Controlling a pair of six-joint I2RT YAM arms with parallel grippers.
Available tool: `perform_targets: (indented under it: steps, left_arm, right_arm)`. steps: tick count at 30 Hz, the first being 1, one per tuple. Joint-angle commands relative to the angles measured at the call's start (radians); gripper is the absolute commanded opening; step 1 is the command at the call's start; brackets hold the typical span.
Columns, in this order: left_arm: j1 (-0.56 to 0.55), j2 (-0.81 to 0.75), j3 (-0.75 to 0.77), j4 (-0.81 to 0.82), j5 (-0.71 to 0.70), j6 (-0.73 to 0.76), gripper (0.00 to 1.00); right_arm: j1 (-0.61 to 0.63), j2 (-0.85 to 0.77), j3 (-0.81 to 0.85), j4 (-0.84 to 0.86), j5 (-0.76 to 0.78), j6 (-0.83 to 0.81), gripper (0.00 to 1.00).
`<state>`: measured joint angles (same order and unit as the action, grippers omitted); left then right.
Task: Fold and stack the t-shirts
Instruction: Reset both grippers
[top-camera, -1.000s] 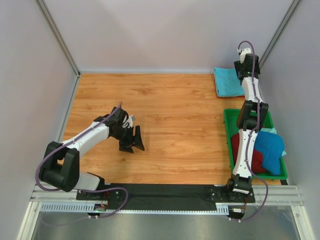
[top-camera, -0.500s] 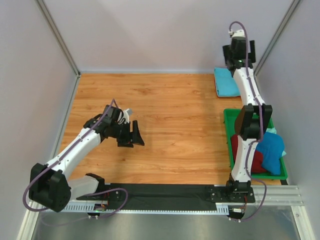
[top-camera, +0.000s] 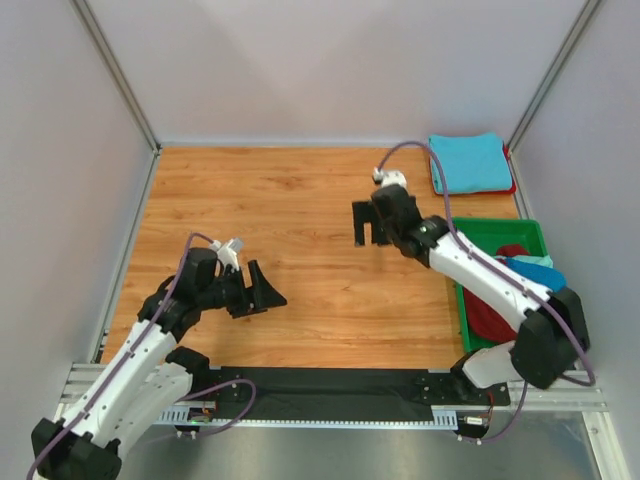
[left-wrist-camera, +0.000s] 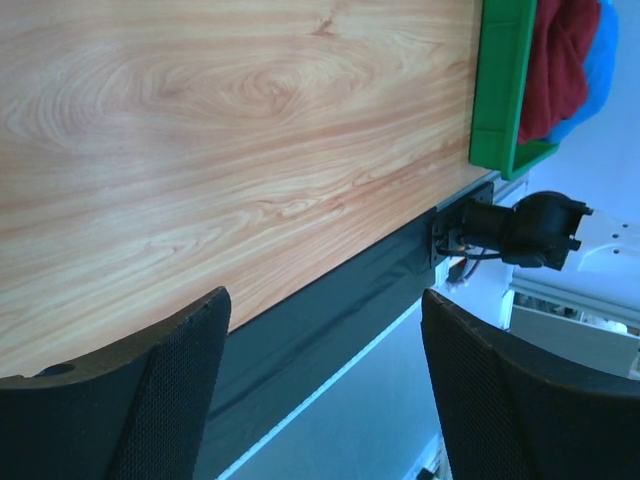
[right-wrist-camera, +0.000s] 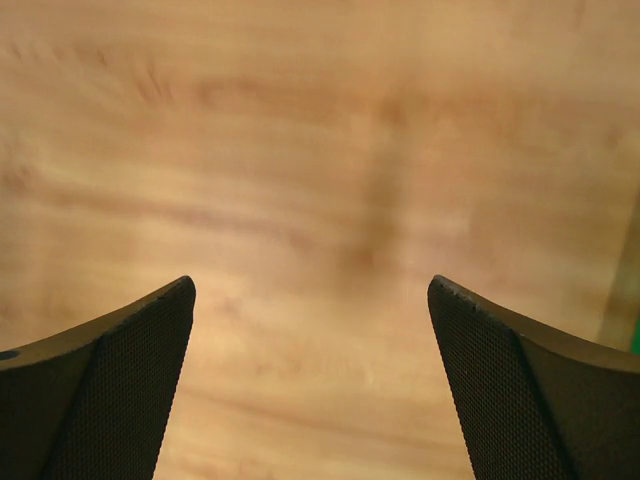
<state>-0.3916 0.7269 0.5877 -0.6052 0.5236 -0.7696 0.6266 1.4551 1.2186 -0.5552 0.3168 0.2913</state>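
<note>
Done: light turquoise cloth t-shirt (top-camera: 470, 163) folded beyond right fingers (right-wrist-camera: 90, 400).
Remaining: dark red cloth t-shirt (left-wrist-camera: 555, 70), blue cloth t-shirt (left-wrist-camera: 603, 60), crumpled.
Left fingers (left-wrist-camera: 150, 400), right fingers: spread, empty.

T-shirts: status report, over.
Left end effector and right end effector open, empty. Turquoise t-shirt folded, far right corner. Dark red t-shirt, blue t-shirt heaped in green tray. Nothing blocking.
</note>
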Motion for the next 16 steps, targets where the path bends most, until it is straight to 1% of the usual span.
perform_targets:
  steps: [1, 2, 3, 4, 5, 6, 8, 9, 10, 11, 12, 13, 14, 15, 16]
  left_arm:
    - [-0.003, -0.168, -0.124, 0.141, 0.035, -0.147, 0.84]
    - [-0.003, -0.206, -0.153, 0.168, 0.042, -0.183, 0.85]
    - [-0.003, -0.248, -0.211, 0.194, 0.042, -0.207, 0.85]
    - [-0.003, -0.327, -0.239, 0.249, 0.046, -0.227, 0.86]
    - [-0.003, -0.366, -0.268, 0.284, 0.055, -0.279, 0.86]
    - [-0.004, -0.444, -0.326, 0.359, 0.062, -0.305, 0.87]
    - [-0.004, -0.515, -0.383, 0.433, 0.075, -0.364, 0.89]
    - [-0.004, -0.549, -0.440, 0.474, 0.078, -0.425, 0.89]
    - [-0.006, -0.607, -0.465, 0.546, 0.085, -0.456, 0.90]
    - [-0.004, -0.632, -0.488, 0.583, 0.091, -0.483, 0.90]
    - [-0.004, -0.656, -0.535, 0.632, 0.096, -0.544, 0.90]
    - [-0.004, -0.702, -0.560, 0.730, 0.102, -0.577, 0.90]
    - [-0.006, -0.719, -0.578, 0.781, 0.107, -0.614, 0.91]
    - [-0.004, -0.754, -0.653, 0.841, 0.110, -0.658, 0.92]
    - [-0.004, -0.783, -0.690, 1.022, 0.110, -0.750, 0.92]
  right_arm:
    - [0.007, -0.253, -0.316, 0.087, -0.172, 0.363, 1.00]
    - [0.008, -0.397, -0.417, 0.134, -0.191, 0.418, 1.00]
    - [0.008, -0.470, -0.588, 0.258, -0.249, 0.489, 1.00]
    - [0.007, -0.537, -0.675, 0.312, -0.266, 0.527, 1.00]
    - [0.007, -0.618, -0.738, 0.346, -0.272, 0.564, 1.00]
    - [0.008, -0.742, -0.849, 0.383, -0.280, 0.615, 1.00]
    - [0.007, -0.864, -0.934, 0.406, -0.300, 0.663, 1.00]
    - [0.007, -0.966, -0.973, 0.390, -0.301, 0.693, 1.00]
    - [0.007, -1.013, -1.035, 0.373, -0.335, 0.738, 1.00]
    - [0.007, -1.056, -1.071, 0.367, -0.350, 0.755, 1.00]
    - [0.007, -1.106, -1.103, 0.364, -0.395, 0.766, 1.00]
    - [0.007, -1.193, -1.172, 0.379, -0.427, 0.782, 1.00]
    - [0.007, -1.248, -1.194, 0.385, -0.442, 0.798, 1.00]
    - [0.007, -1.295, -1.211, 0.373, -0.470, 0.812, 1.00]
    - [0.007, -1.399, -1.214, 0.374, -0.495, 0.816, 1.00]
